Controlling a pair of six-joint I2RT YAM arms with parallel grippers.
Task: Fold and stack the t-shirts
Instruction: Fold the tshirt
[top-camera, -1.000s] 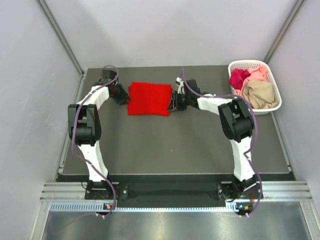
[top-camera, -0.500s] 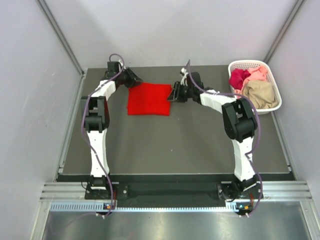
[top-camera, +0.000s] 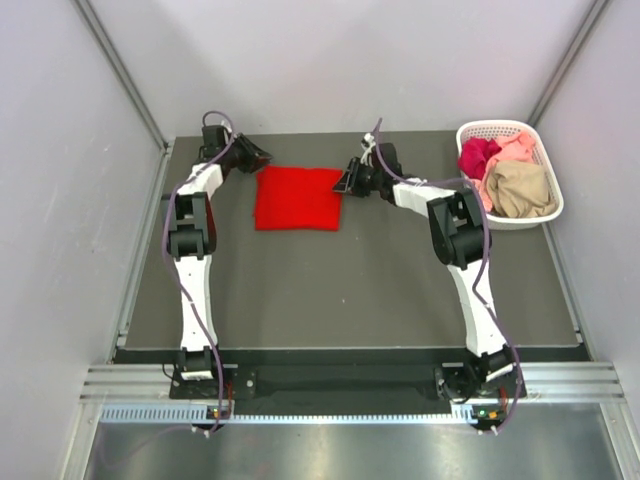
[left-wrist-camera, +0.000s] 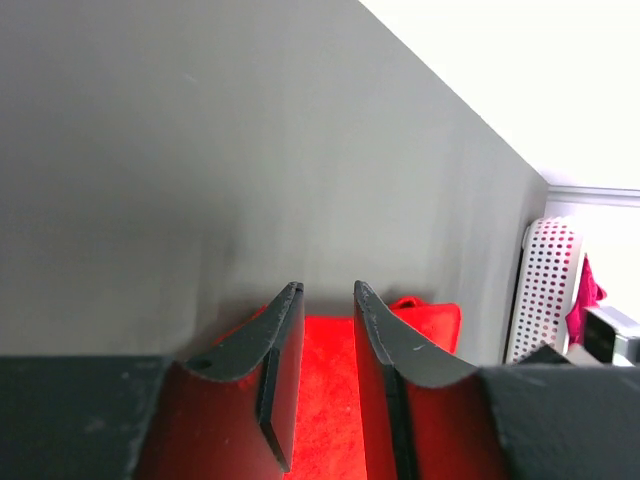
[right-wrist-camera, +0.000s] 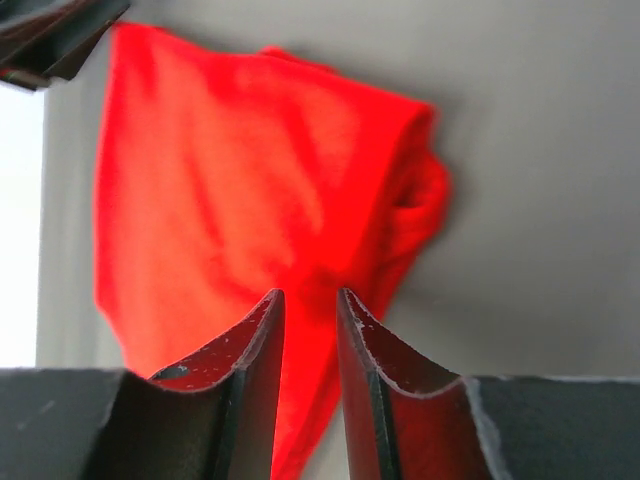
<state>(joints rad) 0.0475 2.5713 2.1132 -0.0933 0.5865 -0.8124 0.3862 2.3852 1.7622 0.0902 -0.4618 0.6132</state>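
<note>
As things lie now: one shirt folded, three not yet touched, by my count.
Red t-shirt (top-camera: 296, 198): folded to a neat rectangle, flat on the tabletop (top-camera: 350, 290) toward the far edge, between the two arms.
Left fingers (top-camera: 258, 158): just off the shirt's far-left corner, narrowly apart, nothing in the gap (the wrist view shows only bare tabletop and red cloth past the tips).
Right fingers (top-camera: 347, 180): at the shirt's right edge, likewise narrowly apart; I see no cloth pinched, only red beyond the gap.
Basket (top-camera: 497, 127): white lattice, far-right corner, well apart from the folded shirt.
In basket: magenta shirt (top-camera: 478, 155), pale pink shirt (top-camera: 518, 148), tan shirt (top-camera: 522, 188), all crumpled.
Stack: not begun; I judge the red one will serve as its base.
Left to do: fetch each basket shirt, spread it, fold it, lay it on the red.
Doubt: the red shirt's right edge looks a little bunched in the right wrist view and may want tidying.
</note>
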